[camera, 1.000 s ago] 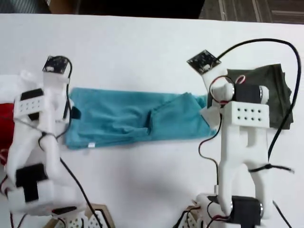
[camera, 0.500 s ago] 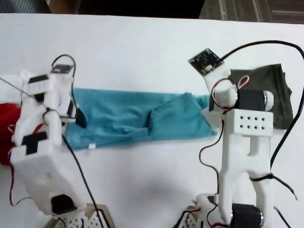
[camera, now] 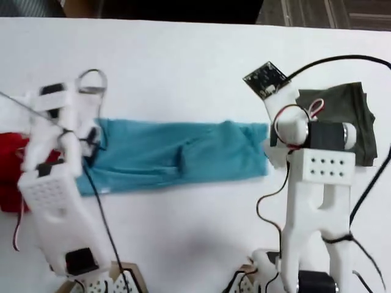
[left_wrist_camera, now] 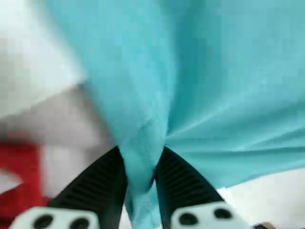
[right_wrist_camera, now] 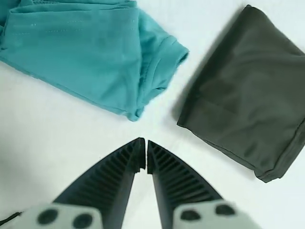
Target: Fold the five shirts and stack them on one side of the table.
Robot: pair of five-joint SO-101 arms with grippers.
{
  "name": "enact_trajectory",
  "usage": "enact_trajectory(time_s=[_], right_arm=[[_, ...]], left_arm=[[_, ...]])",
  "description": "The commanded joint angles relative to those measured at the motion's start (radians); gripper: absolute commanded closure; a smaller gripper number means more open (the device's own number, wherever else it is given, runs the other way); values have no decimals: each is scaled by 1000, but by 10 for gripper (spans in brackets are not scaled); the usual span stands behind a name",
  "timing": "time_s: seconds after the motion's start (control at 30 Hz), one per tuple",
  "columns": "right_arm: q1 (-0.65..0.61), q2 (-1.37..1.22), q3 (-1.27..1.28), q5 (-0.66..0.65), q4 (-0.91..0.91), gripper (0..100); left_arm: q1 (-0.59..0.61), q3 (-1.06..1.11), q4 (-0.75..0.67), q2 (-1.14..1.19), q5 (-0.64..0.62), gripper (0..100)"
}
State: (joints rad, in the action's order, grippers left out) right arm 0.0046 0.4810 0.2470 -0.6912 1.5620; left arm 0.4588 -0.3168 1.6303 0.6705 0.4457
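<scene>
Teal shirt mid-fold; by my judgement most of the job is outstanding.
My left gripper is pinched tight on an edge of the teal shirt, which lies as a long band across the table. My right gripper is closed on nothing, between that shirt and the folded dark green shirt. One shirt looks finished; a red shirt waits unfolded.

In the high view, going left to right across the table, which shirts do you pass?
red shirt → teal shirt → dark green shirt
</scene>
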Motion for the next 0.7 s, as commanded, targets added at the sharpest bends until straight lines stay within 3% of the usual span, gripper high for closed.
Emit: enact_trajectory(time_s=[0.0,0.23,0.47,0.67], right_arm=[[12,68,0,-11,33,977],[91,120,204,-11,-73,977],[213,165,511,8,-268,977],[314,166,743,75,-463,977]], left_arm=[[118,-199,130,-6,51,975],[64,-211,157,-51,66,975],[-146,-30,158,-236,-5,975],[-417,117,157,-519,-12,975]])
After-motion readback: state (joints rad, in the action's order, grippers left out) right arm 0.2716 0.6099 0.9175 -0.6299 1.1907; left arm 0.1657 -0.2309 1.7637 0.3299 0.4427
